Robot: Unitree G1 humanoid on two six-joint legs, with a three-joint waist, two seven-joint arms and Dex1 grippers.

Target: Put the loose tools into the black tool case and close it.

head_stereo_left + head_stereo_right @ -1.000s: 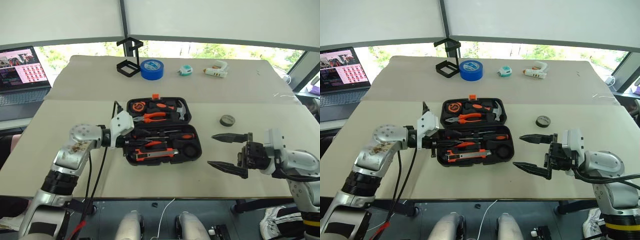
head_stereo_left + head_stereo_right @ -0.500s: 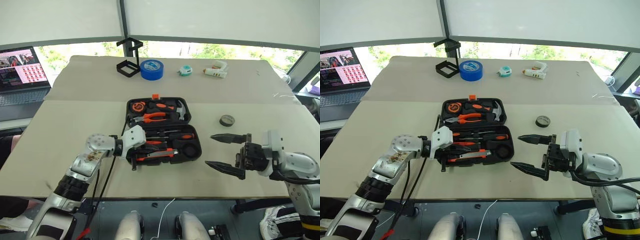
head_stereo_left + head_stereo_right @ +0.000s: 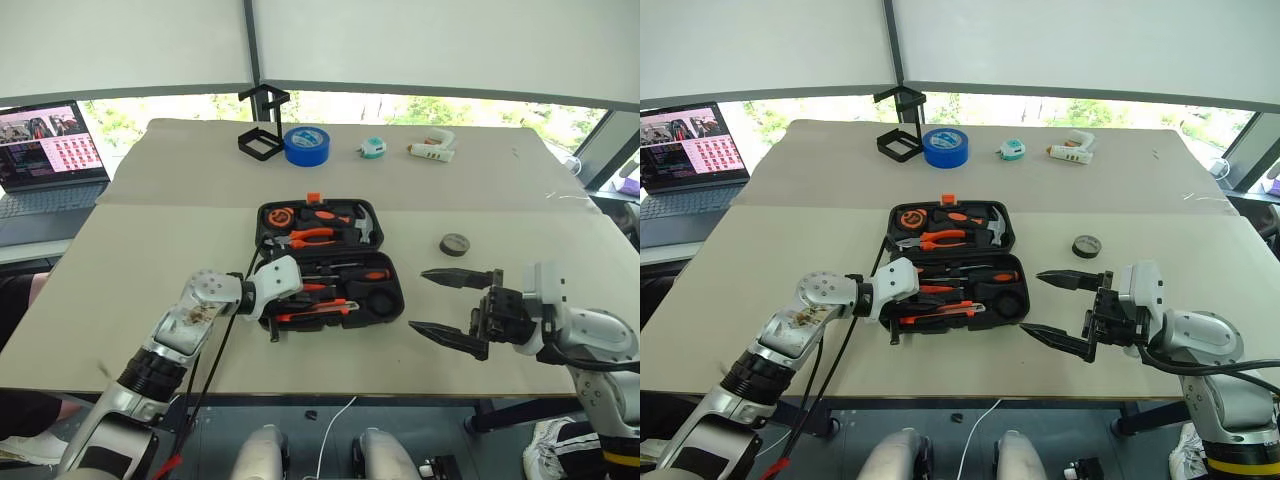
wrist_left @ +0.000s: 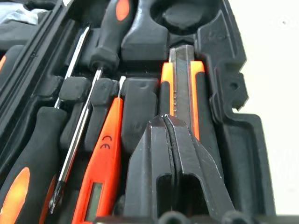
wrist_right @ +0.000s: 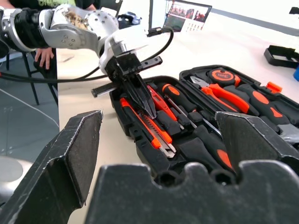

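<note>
Black moulded case (image 3: 330,262) lies open on the table (image 3: 150,250), tools seated, just ahead of the clenched, empty left pincer (image 3: 290,300); grey tape roll (image 3: 454,242) beyond the spread right pincer (image 3: 455,307); left wrist view: knife (image 4: 183,88) under the shut tips, tester (image 4: 103,161) beside.

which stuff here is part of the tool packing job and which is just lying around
Job: black tool case, utility knife, tester screwdriver, screwdrivers, small dark tape roll.
Lying about: blue tape roll, glue gun, wire stand, laptop.
</note>
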